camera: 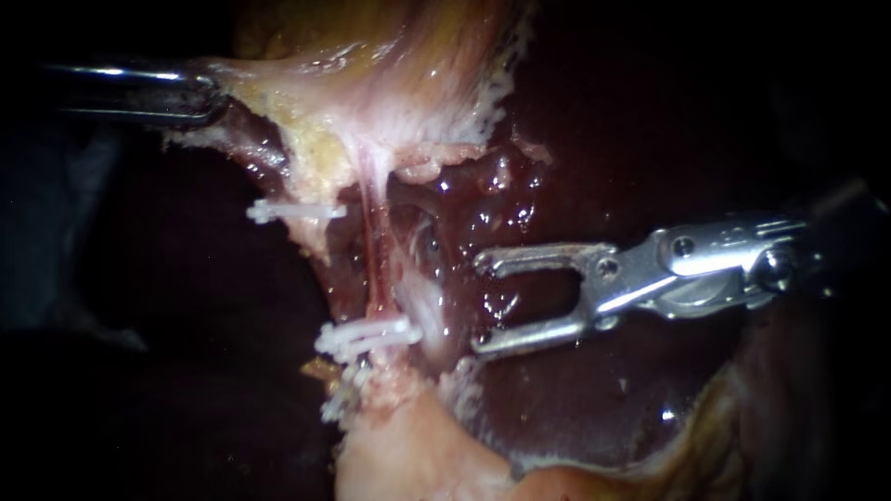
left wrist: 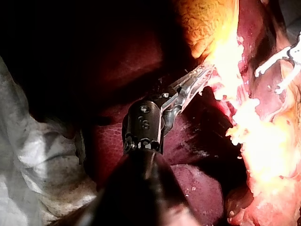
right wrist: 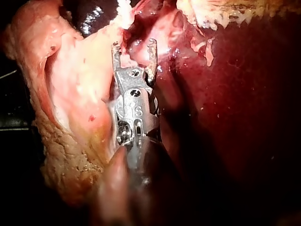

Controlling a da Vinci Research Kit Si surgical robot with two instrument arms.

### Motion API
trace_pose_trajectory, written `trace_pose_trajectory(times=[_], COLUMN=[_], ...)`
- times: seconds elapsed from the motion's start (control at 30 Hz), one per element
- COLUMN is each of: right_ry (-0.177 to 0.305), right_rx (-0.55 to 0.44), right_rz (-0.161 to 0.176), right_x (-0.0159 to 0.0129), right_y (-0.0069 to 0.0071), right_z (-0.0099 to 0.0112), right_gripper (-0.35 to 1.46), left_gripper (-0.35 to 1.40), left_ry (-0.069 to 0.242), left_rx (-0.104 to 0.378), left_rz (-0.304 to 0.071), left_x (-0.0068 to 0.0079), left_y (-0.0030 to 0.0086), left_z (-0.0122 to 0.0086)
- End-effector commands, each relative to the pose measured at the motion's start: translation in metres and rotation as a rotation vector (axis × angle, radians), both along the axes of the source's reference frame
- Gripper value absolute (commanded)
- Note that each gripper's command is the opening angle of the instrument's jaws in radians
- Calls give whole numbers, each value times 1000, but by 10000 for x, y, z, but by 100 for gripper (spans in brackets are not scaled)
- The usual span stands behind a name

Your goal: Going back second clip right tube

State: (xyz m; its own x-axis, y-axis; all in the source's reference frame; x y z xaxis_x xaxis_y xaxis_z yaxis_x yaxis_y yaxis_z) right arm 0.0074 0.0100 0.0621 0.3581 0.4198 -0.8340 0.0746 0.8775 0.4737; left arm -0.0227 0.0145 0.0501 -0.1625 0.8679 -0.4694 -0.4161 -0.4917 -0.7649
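My right tool (camera: 478, 304) comes in from the right with its two jaws spread wide and nothing between them but the liver (camera: 594, 408) behind. Its tips stand just to the right of the tubes, apart from them. In the right wrist view the same tool (right wrist: 133, 46) shows a clear gap, with pink tissue lying past the tips.

My left tool (camera: 215, 93) enters from the upper left and pinches the edge of the gallbladder (camera: 390, 74), which is stretched taut toward it. The left wrist view has this tool (left wrist: 200, 77) pressed onto pale tissue, though glare hides the tips themselves.

Two strands run down from the gallbladder: a thin red tube (camera: 374, 260) that I take for the right tube (camera: 415, 295) and, to its left, the left tube. A white lower clip (camera: 367, 336) lies across the red tube low down, its right end reaching the pale tissue beside it. It looks doubled, and I cannot tell whether it is one clip or two side by side. An upper clip (camera: 295, 211) sits higher, to the left of the red tube, on the left tube. A third clip (camera: 339, 397) shows below the lower one, partly hidden in tissue.
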Motion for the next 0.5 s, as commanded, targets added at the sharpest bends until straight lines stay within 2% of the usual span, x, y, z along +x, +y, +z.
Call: trace_pose_trajectory(times=[0.03,0.3,0.5], right_ry=[1,10,6], right_rx=[-3,-21,-25], right_rz=[-2,-15,-7], right_x=[-2,-14,-23], right_y=[0,3,11], right_z=[0,-3,-8], right_gripper=[50,50,50], left_gripper=[-35,-35,-35], left_ry=[0,0,0], left_rx=[0,0,0], left_rz=[0,0,0], left_x=[0,0,0], left_y=[0,0,0], left_z=[0,0,0])
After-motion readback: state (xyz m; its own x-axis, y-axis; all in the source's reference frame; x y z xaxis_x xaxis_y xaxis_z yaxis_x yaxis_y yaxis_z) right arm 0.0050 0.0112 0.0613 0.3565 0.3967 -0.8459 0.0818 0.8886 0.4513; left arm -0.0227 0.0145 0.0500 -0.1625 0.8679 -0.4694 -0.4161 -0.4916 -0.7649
